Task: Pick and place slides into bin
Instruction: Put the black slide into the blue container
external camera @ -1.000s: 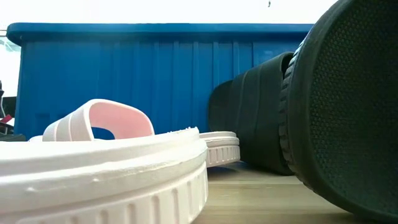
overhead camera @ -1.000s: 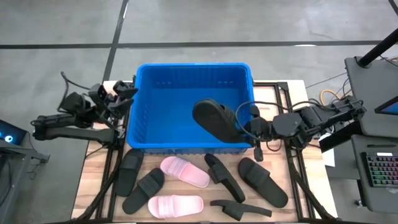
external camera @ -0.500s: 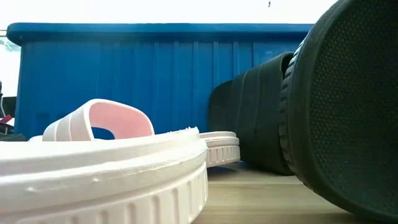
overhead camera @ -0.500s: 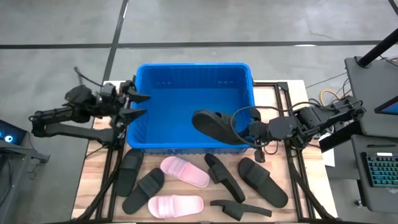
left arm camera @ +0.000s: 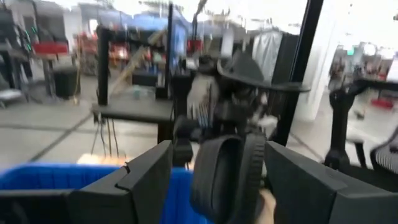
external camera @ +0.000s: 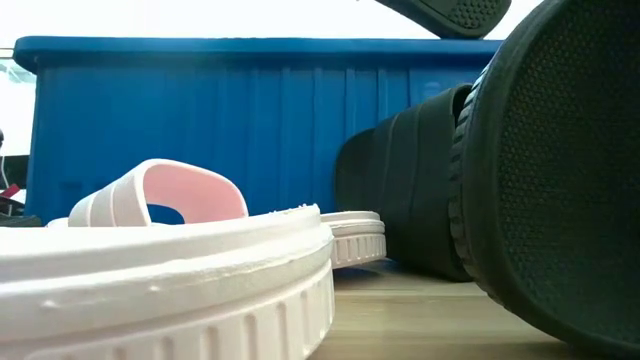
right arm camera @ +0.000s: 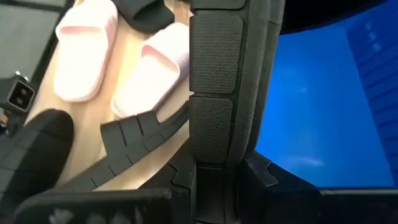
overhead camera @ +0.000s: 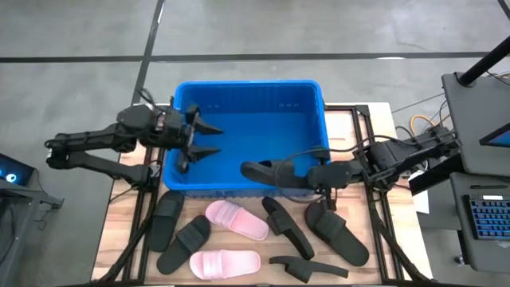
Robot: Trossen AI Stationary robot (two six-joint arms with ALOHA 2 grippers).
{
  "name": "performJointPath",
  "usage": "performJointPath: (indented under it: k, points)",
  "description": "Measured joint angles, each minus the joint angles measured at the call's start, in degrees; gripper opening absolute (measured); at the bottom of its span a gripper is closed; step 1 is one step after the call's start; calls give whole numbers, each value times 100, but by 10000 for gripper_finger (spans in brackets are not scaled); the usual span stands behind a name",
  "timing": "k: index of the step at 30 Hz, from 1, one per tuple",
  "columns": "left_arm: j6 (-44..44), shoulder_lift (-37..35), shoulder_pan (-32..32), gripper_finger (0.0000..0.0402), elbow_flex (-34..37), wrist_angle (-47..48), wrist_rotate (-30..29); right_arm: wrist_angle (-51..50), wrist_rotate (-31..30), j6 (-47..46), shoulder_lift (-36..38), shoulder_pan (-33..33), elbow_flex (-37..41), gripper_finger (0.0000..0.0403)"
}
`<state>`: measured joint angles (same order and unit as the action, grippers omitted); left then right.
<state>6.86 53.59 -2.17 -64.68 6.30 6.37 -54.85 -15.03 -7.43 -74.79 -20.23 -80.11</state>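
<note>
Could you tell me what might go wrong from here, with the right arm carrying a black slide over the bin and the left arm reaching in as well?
1. The right gripper holds the black slide by one end, right above the blue bin's near wall; released here, it might catch the rim and tip out onto the table.
2. The left gripper, open, reaches into the bin toward the slide; the arms could collide.
</note>
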Motion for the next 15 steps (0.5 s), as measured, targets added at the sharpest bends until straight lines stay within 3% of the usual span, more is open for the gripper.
performJointPath:
  k: [8,15]
  points:
    - [-39,262,0,240,-229,231,103,-663,-343,440,-357,26,-896,56]
    - [-150,410,0,240,-493,214,313,-1128,-274,1102,-716,89,-1675,56]
